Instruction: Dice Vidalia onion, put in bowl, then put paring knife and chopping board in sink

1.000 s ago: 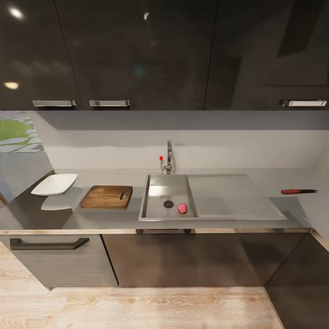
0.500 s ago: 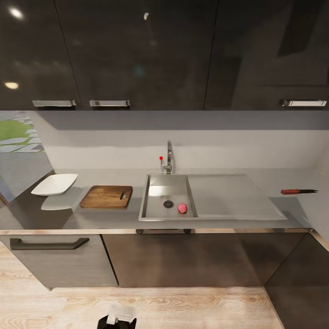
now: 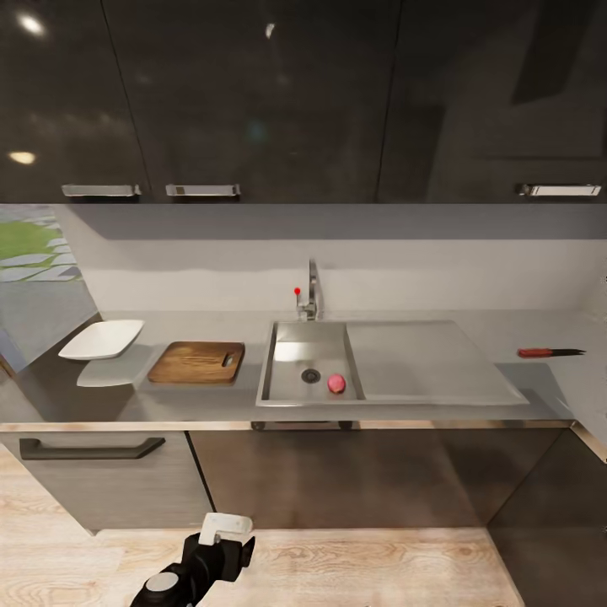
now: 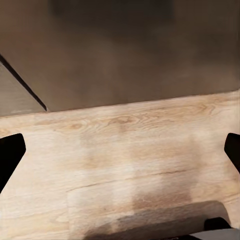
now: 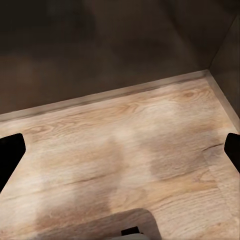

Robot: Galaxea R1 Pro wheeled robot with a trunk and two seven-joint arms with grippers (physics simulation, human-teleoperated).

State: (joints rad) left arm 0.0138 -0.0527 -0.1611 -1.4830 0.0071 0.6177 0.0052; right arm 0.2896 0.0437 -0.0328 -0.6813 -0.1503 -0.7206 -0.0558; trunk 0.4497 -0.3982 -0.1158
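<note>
The Vidalia onion (image 3: 336,384), a small pinkish-red ball, lies in the sink (image 3: 291,333) basin beside the drain. Left of the sink, the brown chopping board (image 3: 197,362) lies flat on the grey countertop (image 3: 202,403). The white bowl (image 3: 101,339) stands at the far left end. The red-handled paring knife (image 3: 548,352) lies far right on the countertop. My left arm (image 3: 196,566) shows low over the floor, well short of the counter. My left gripper (image 4: 120,152) is open over wooden floor. My right gripper (image 5: 120,150) is open too, holding nothing.
A chrome tap (image 3: 310,295) with a red knob stands behind the basin, and the flat drainboard (image 3: 430,362) lies to its right. Dark cabinets (image 3: 337,472) run under the counter and more hang above. Wooden floor (image 3: 354,565) lies between me and the counter.
My left arm has risen into the bottom of the head view, first just a tip and now the wrist too. The things on the counter have not moved.
</note>
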